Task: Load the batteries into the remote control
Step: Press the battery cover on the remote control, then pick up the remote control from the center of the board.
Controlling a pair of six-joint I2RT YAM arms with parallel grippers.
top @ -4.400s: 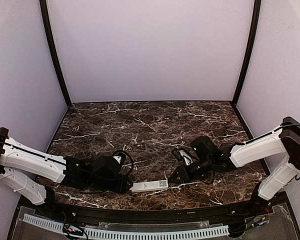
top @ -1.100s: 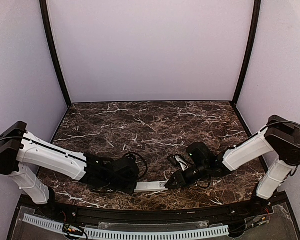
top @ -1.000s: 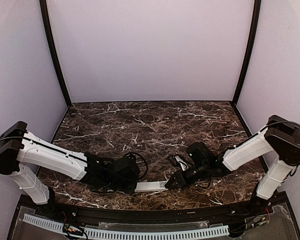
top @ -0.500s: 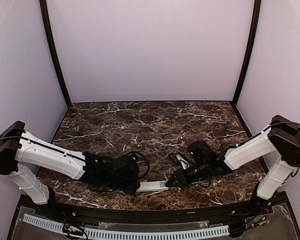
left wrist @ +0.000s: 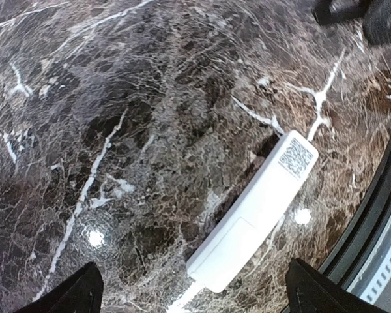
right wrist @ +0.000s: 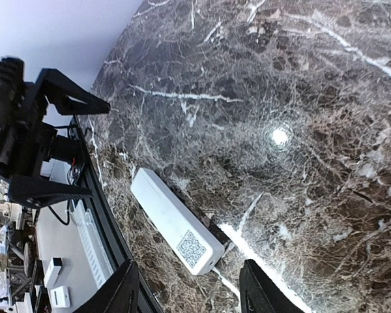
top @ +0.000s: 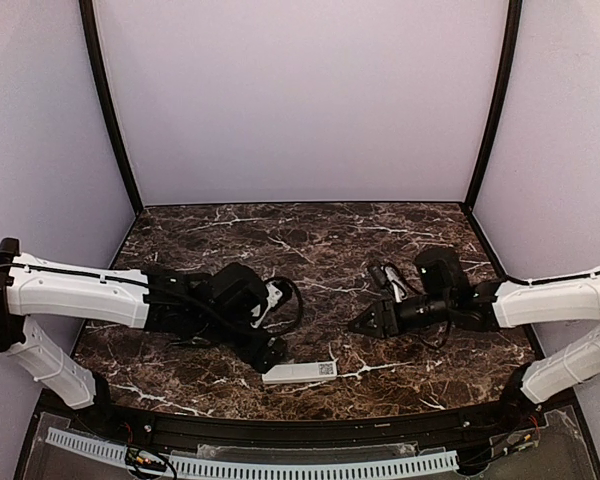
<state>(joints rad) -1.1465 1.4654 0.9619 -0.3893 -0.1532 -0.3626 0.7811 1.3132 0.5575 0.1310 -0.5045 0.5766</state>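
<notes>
The remote control (top: 300, 371) is a slim white bar lying flat on the marble near the front edge, its back face up with a QR sticker at its right end. It also shows in the left wrist view (left wrist: 254, 212) and the right wrist view (right wrist: 176, 222). My left gripper (top: 268, 350) (left wrist: 195, 300) hangs open just above its left end, touching nothing. My right gripper (top: 363, 323) (right wrist: 190, 293) is open too, raised behind and to the right of the remote, with nothing between its fingers. The batteries are out of view.
A black rail (top: 310, 425) borders the table's front edge right beside the remote, with a white slotted cable duct (top: 280, 465) below it. Lilac walls close in the back and both sides. The left gripper's black body (right wrist: 39, 130) shows in the right wrist view.
Both grippers have opened, let go of the remote and lifted away, the left up and back, the right back and to the right. The remote now lies alone on the marble.
</notes>
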